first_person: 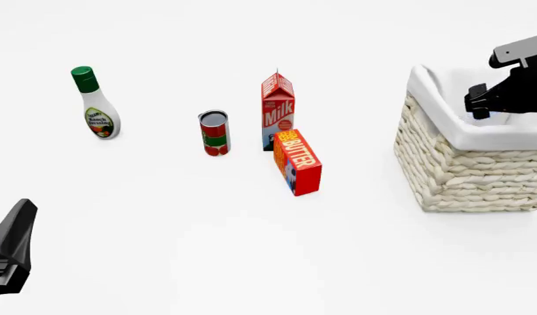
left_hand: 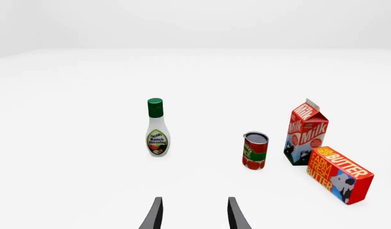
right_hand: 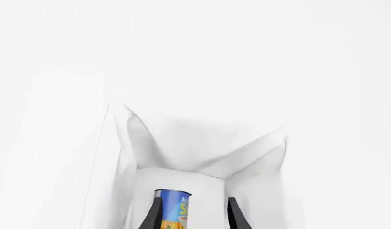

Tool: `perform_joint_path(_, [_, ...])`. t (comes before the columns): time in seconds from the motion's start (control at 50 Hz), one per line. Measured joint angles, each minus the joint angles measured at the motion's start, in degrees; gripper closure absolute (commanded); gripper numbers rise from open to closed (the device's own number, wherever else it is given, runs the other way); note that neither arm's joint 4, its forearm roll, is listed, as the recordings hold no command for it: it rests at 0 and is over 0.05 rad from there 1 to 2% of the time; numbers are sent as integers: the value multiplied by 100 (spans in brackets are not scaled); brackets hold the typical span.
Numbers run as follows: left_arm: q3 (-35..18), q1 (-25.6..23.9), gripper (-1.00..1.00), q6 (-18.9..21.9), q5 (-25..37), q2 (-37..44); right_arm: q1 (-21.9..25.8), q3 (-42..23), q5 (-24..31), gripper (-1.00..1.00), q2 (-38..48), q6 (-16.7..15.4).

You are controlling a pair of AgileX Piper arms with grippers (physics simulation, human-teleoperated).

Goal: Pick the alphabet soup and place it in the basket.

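Note:
The alphabet soup [right_hand: 174, 208], a blue-labelled can with a silver top, shows only in the right wrist view. It stands low inside the basket [right_hand: 195, 143], between the fingers of my right gripper [right_hand: 195, 215]. That gripper is open, with a clear gap between the can and one finger [right_hand: 236, 217]. In the front view the right gripper [first_person: 480, 104] hangs over the white-lined wicker basket [first_person: 469, 177] at the right, and the can is hidden there. My left gripper [left_hand: 194, 215] is open and holds nothing, low at the near left [first_person: 19, 220].
On the table stand a ranch dressing bottle [first_person: 95, 105], a red and green can [first_person: 214, 133], a milk carton [first_person: 278, 108] and a butter box [first_person: 298, 162] lying just in front of the carton.

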Motion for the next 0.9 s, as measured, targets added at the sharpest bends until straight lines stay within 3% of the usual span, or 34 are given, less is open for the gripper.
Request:
perform_joint_path(0.48, [0,0,-100,0,0,0,-19,8,42,-100,-133,19])
perform_joint_path(0.9, [0,0,-100,0,0,0,-4,107,344,-100,-894,40])
